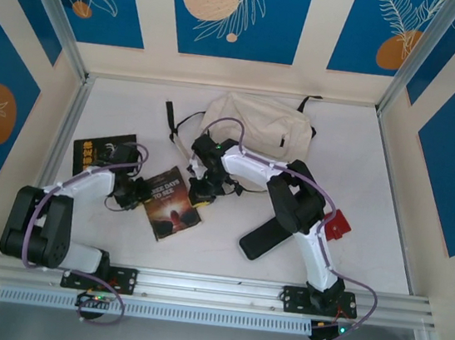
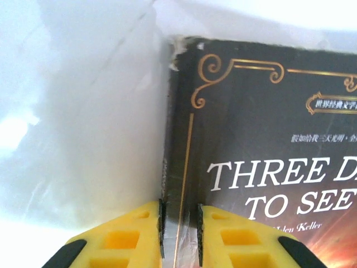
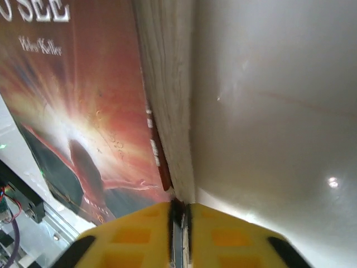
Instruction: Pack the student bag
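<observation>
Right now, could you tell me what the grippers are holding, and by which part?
Both are at the book: the left gripper on its spine-side edge, though I cannot tell whether it grips yet, and the right gripper on its page-side edge near a corner, not gripping it yet.

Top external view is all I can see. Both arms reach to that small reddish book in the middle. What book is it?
Observer: The left wrist camera reads the book cover: "THREE D... TO SEE" in white, with Keller's name beneath.
Operator: Is the right arm actually holding it?
Observer: Not yet. The right end effector is still slightly open at the book's pale page edge, at a corner.
Operator: And the left one?
Observer: The left end effector straddles the cover's gold-lined edge; I cannot tell whether it pinches yet.
</observation>
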